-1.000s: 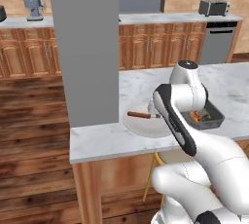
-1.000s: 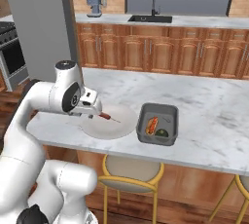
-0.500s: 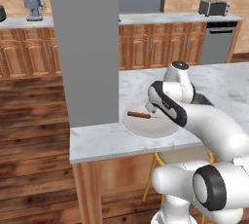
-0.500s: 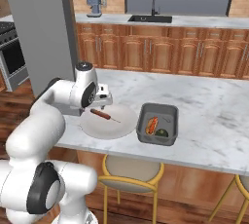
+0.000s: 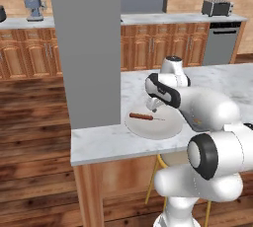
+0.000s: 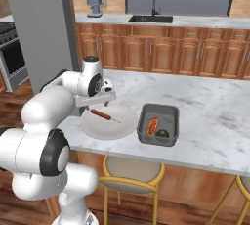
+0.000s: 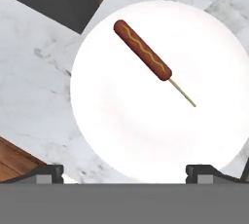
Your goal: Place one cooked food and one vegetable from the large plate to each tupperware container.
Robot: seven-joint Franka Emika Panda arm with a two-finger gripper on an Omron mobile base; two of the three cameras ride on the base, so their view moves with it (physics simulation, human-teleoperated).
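The claw (image 7: 124, 169) hangs over the large plate (image 7: 121, 140) with its jaws spread wide and nothing between them. The plate sits on the marble desk (image 6: 215, 121) and carries a sausage on a stick (image 7: 142, 57). Just beside the plate, the dark grey container (image 6: 158, 124) holds a second sausage (image 6: 152, 125) and a dark green vegetable (image 6: 162, 133).

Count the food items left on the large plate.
1: a corn dog on a stick lies on the large plate, toward its far side from the dark grey container.
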